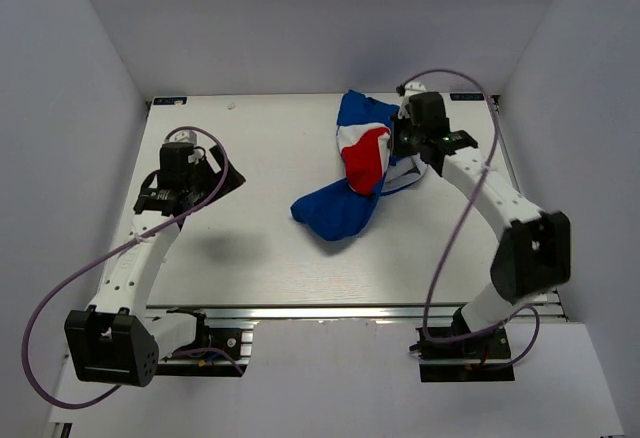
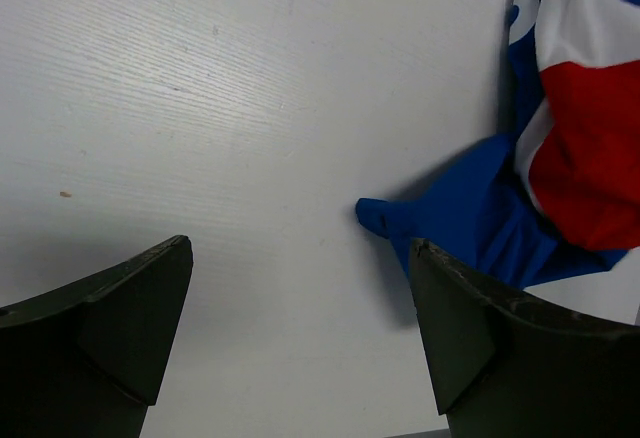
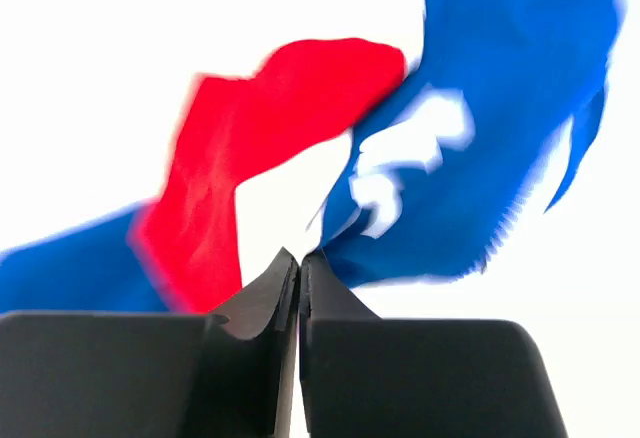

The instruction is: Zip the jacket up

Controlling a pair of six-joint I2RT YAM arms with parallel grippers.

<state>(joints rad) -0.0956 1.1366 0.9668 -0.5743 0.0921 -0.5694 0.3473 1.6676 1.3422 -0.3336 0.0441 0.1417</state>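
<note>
The jacket (image 1: 352, 180) is bunched at the table's middle right, blue with red and white panels. It also shows at the right edge of the left wrist view (image 2: 580, 138). In the right wrist view the jacket (image 3: 480, 108) is blurred, with white lettering on the blue part. My right gripper (image 1: 402, 144) (image 3: 298, 258) is shut, with the jacket's edge pinched at its tips, at the jacket's right side. My left gripper (image 1: 214, 174) (image 2: 300, 253) is open and empty over bare table, well left of the jacket. The zipper does not show.
The white table (image 1: 250, 248) is walled in on the left, back and right. A blue sleeve tip (image 2: 385, 218) lies just beyond my left gripper's right finger (image 2: 470, 328). Purple cables loop beside both arms.
</note>
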